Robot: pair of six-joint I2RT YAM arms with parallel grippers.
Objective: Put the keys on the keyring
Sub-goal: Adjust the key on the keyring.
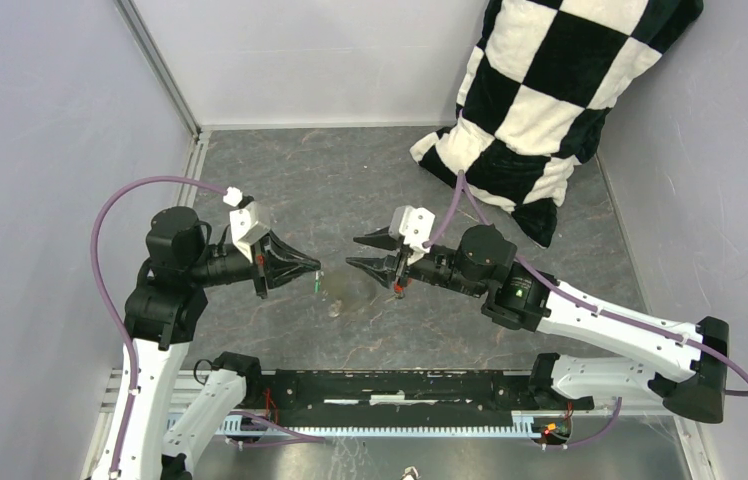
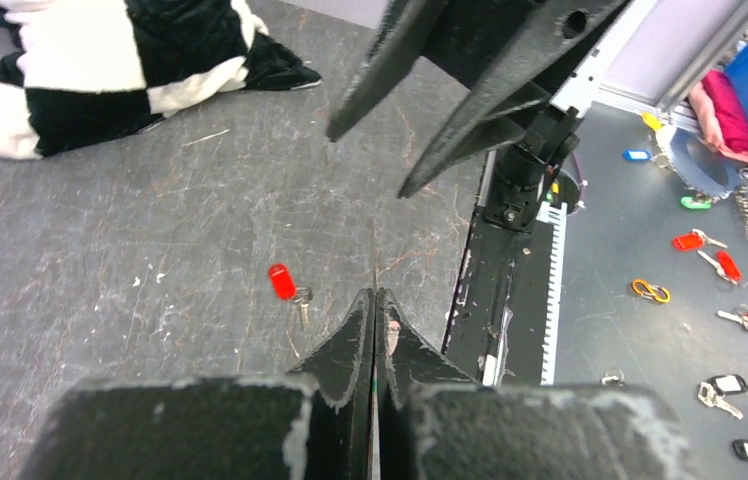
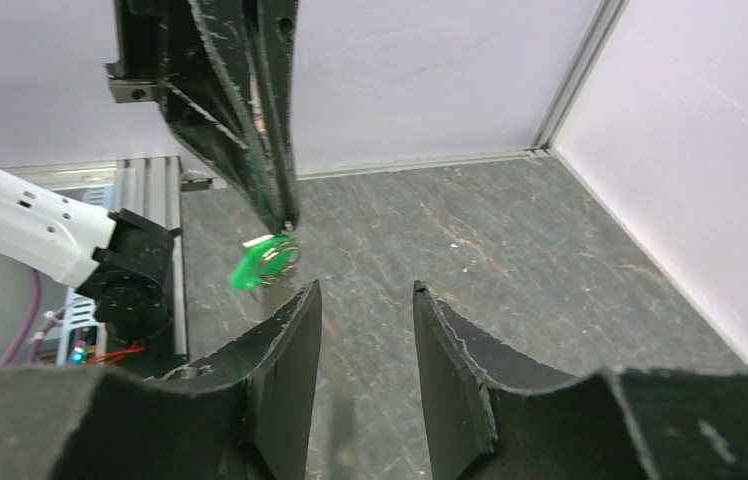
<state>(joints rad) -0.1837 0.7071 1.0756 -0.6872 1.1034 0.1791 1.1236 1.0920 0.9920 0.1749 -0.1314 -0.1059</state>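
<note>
Tabletop (image 2: 100,230), red key (image 2: 283,283) seemingly near middle.

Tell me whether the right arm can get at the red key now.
Probably yes. The right gripper is open and empty, and the red key lies uncovered on the table nearby. The left gripper, shut on the keyring, hangs close and may crowd the approach.

top: overhead, from behind, wide
left wrist: close, faces right gripper (image 2: 366,166)
right wrist: close, faces left gripper (image 3: 285,220)
shared: table (image 1: 350,170) centre
</note>
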